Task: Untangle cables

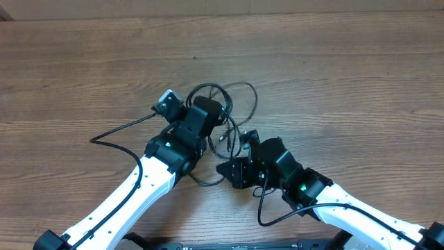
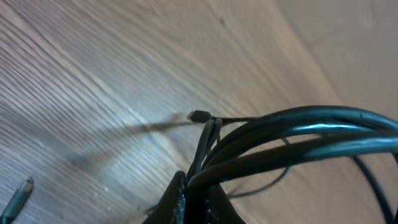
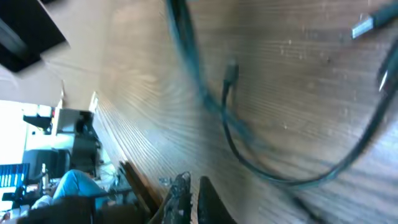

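Cables (image 1: 236, 125) hang looped above the table (image 1: 347, 62) in the overhead view. The left gripper (image 1: 207, 112) is on the loop's left side and the right gripper (image 1: 244, 142) is just near-right of it. In the left wrist view, the left gripper (image 2: 198, 190) is clamped on several strands at once, so a pull could tighten the tangle. In the right wrist view, the right gripper (image 3: 193, 183) is closed on nothing and the cables (image 3: 249, 155) lie farther off, so any pull would probably drag none of them.

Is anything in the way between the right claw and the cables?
Nothing that shows. In the right wrist view only bare table lies between the shut right gripper and the cables looping in front of it. The left gripper is shut on several of them.
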Controlling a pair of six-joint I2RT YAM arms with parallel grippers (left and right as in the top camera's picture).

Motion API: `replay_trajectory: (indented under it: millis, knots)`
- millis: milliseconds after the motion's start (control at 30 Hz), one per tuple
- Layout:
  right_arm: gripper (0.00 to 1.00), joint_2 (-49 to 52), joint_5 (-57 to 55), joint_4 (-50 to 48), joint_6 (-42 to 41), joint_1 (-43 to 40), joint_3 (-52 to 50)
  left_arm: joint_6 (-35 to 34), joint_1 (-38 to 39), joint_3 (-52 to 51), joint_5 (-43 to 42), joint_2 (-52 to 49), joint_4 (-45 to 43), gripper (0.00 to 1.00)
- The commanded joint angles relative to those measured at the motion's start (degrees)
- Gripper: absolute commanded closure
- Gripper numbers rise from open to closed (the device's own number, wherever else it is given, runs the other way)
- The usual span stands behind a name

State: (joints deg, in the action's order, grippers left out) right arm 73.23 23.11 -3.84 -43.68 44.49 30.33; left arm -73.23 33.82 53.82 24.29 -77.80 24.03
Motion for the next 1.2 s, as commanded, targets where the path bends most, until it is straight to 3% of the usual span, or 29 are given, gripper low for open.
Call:
replay_trajectory:
  millis: [0, 267, 333, 500, 567, 667, 767, 1000, 1067, 1167]
  knots:
    - [0.96, -0.55, -1.49, 1.03, 0.22, 0.50, 0.39, -2.23, -1.81, 0.35, 5.20, -0.09, -0.13, 0.96]
    - [0.96, -0.55, -6.91, 1.14, -2.80, 0.50, 0.39, -1.05, -6.60, 0.35, 5.68, -0.09, 5.42, 0.96]
    - [0.96, -0.55, -7.02, -0.59, -2.71, 0.50, 0.39, 5.20, -6.56, 0.35, 4.39, -0.09, 5.73, 0.96]
    - [0.94, -0.55, -7.26, -9.25, 2.10, 0.50, 0.39, 25.81, -6.54, 0.35, -8.33, -0.09, 5.77, 0.96]
    - [0.82, -0.55, -9.90, -10.99, 3.52, 0.50, 0.39, 31.91, -6.54, 0.35, -11.76, -0.09, 5.95, 0.96]
    - [0.47, -0.55, -16.37, -10.93, 3.52, 0.39, 0.39, 38.07, -6.54, 0.35, -14.16, -0.09, 6.38, 0.96]
    - [0.34, -0.55, -19.98, -10.88, 3.50, 0.39, 0.39, 38.56, -6.54, 0.35, -14.10, -0.09, 7.13, 0.96]
    - [0.28, -0.55, -22.43, -10.88, 3.50, 0.39, 0.39, 38.56, -6.38, 0.35, -16.74, -0.09, 7.21, 0.96]
    - [0.28, -0.55, -22.38, -10.91, 3.45, 0.39, 0.39, 38.56, -6.36, 0.35, -17.14, -0.09, 6.91, 0.96]
    - [0.39, -0.55, -20.48, -10.91, 3.26, 0.39, 0.39, 38.51, -6.36, 0.35, -18.40, -0.09, 4.90, 0.96]
